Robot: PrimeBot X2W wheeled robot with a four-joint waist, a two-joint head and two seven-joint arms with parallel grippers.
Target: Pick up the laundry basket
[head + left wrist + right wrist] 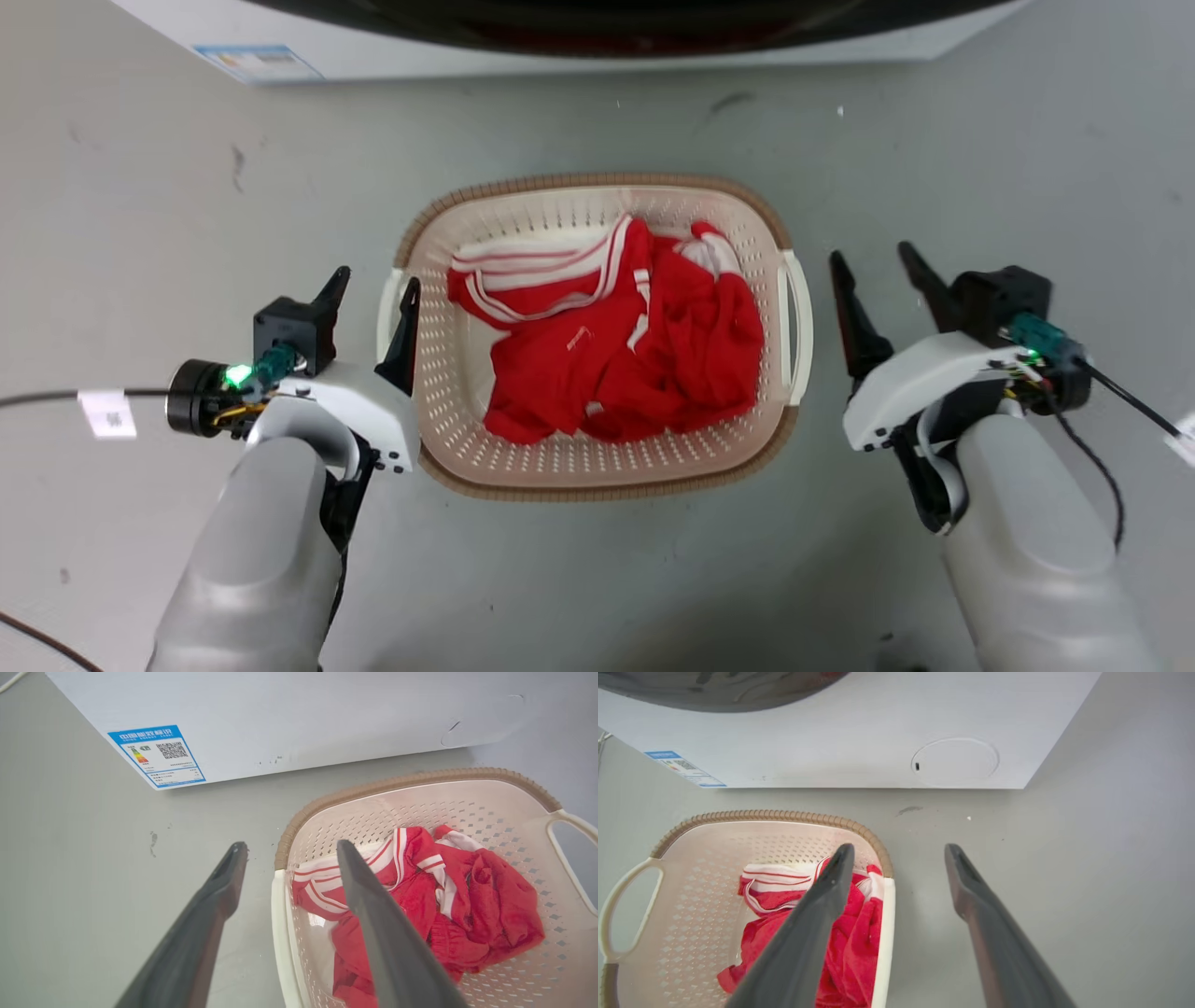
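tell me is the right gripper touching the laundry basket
Apart. The head view shows a strip of bare floor between the right gripper and the white handle of the laundry basket.

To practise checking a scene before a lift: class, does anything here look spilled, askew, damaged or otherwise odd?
Nothing serious. The laundry basket sits upright on the floor, with the red garment crumpled but wholly inside it and nothing spilled. Only the dark scuff marks on the grey floor stand out.
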